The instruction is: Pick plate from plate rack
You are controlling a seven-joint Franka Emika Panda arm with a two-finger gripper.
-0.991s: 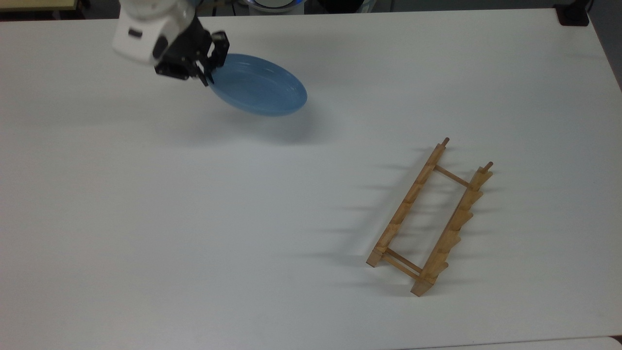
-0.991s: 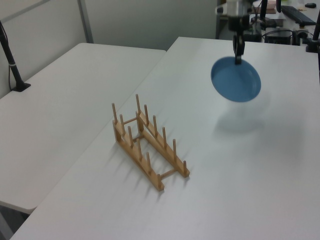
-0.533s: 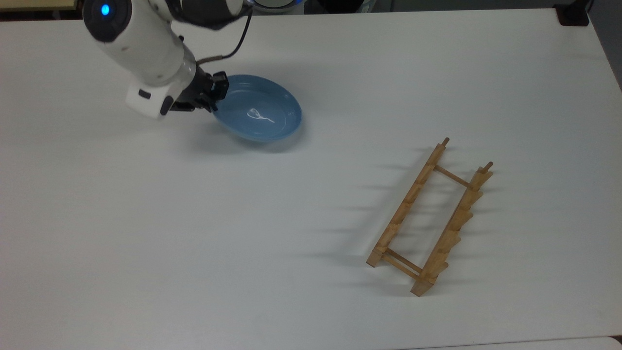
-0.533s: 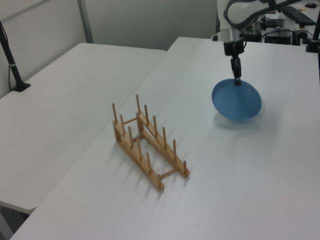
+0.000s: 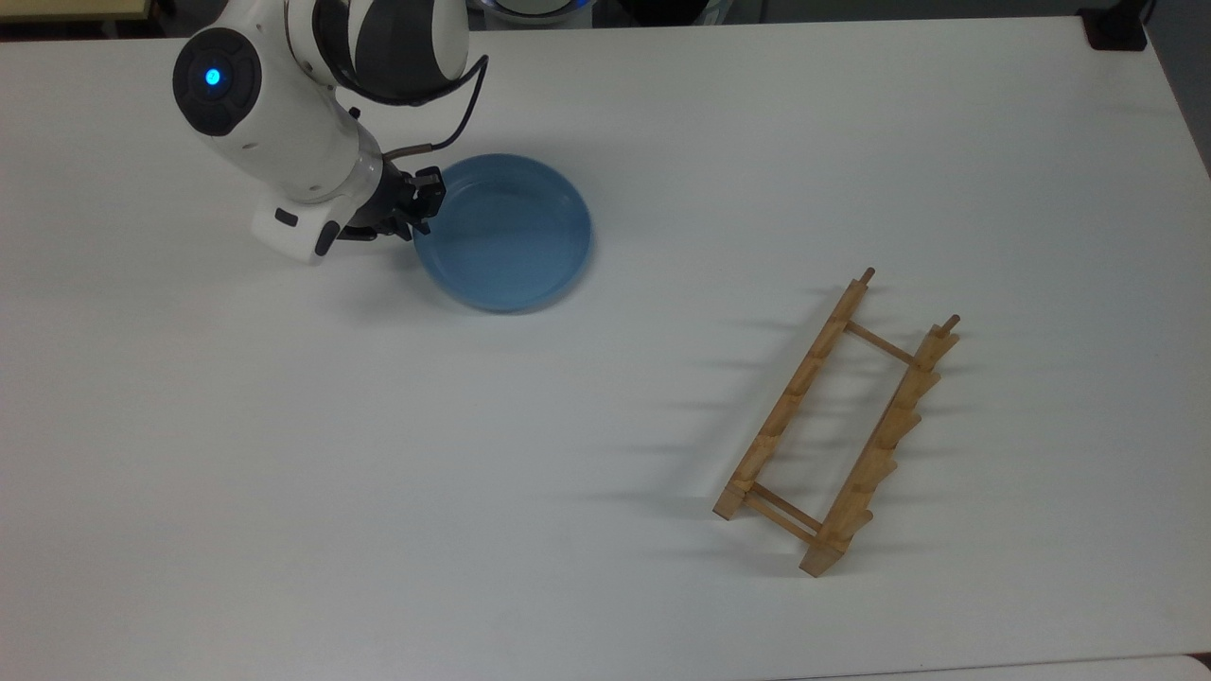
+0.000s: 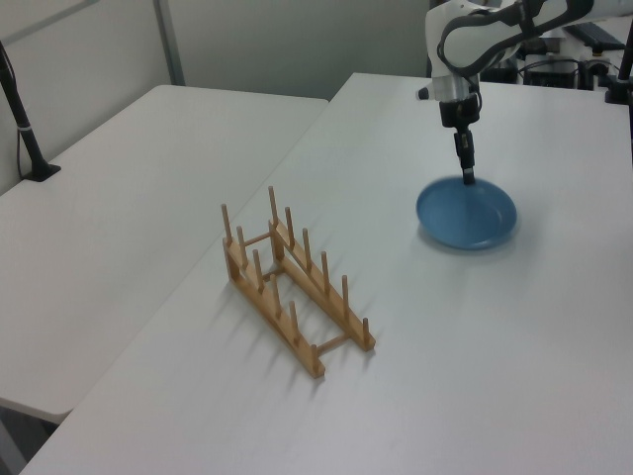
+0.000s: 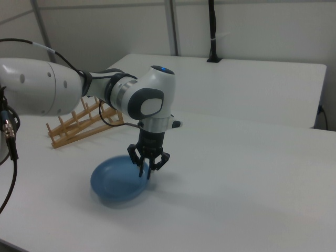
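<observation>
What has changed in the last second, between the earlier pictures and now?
The gripper brought the plate down: a second ago it hung tilted above the table, and now it lies nearly flat on it. The gripper is letting go of the rim at the top view's left. The arm leaned lower over the table. The plate rack has not moved and holds nothing.
</observation>
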